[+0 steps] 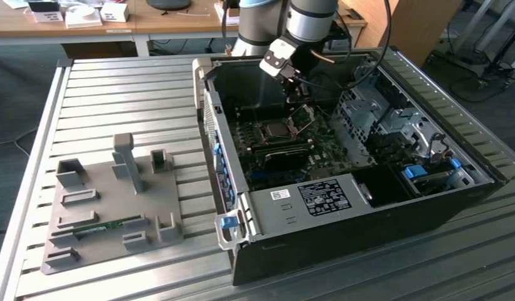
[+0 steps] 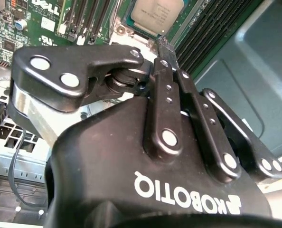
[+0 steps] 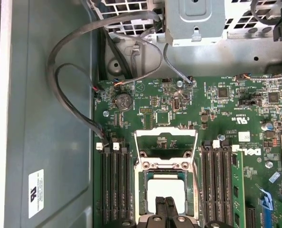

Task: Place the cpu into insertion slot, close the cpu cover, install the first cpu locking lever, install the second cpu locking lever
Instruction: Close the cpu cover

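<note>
Hovering inside the open computer case (image 1: 366,241) on the bench (image 1: 115,88), my tool (image 3: 167,207) has its two fingers pinched together, with nothing between them that I can see. In the first wrist view the tips sit just over the edge of the cpu (image 3: 166,189) that lies away from the cover's hinge. I cannot tell whether they touch it.

The chip lies flat in the slot (image 3: 142,194) on the green board (image 3: 179,102), between two banks of long black memory slots (image 3: 115,185). The cover (image 3: 165,134) stands swung up at the slot's far edge, with the board showing through its window. So the placing looks done and the cover is not yet down. I cannot pick out the two levers with any certainty.

I judge the chip to be light and stiff but delicate. Its metal top looks smooth enough to slide under a fingertip, and the contacts beneath it would not forgive a sideways shove. If I had to hold it, I would take it by two opposite edges and never press on the face.

The cover looks like thin, slightly springy sheet metal that swings only about its hinge. Its free bar, opposite the hinge, is the sensible place to bear on. That bar is narrow, and my closed tips could slip off it onto the chip.
</note>
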`<action>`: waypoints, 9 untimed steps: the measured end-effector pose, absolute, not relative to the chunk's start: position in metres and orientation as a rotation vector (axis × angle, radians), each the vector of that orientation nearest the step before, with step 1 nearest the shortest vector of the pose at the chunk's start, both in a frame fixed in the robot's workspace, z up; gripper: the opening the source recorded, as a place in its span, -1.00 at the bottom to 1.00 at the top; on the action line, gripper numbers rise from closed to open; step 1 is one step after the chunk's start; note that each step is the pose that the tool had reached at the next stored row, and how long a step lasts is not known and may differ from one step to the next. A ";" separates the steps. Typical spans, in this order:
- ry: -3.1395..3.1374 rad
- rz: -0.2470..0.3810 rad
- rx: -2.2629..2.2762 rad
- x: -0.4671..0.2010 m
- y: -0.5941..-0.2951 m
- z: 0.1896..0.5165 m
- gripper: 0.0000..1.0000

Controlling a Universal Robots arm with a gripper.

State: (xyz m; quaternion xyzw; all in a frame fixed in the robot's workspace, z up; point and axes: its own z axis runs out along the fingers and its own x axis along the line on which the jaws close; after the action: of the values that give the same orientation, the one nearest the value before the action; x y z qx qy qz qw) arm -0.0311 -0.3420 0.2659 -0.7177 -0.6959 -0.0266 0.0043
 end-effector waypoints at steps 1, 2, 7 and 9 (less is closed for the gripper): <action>-2.180 -0.083 -2.249 -0.030 -0.342 0.266 -0.79; -2.180 -0.083 -2.249 -0.029 -0.342 0.266 -0.79; -2.180 -0.084 -2.248 -0.020 -0.342 0.266 -0.79; -2.180 -0.084 -2.248 -0.019 -0.342 0.266 -0.79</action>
State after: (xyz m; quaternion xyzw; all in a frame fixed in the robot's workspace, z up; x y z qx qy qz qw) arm -0.0195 -0.3420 0.2658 -0.7177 -0.6958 -0.0268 0.0044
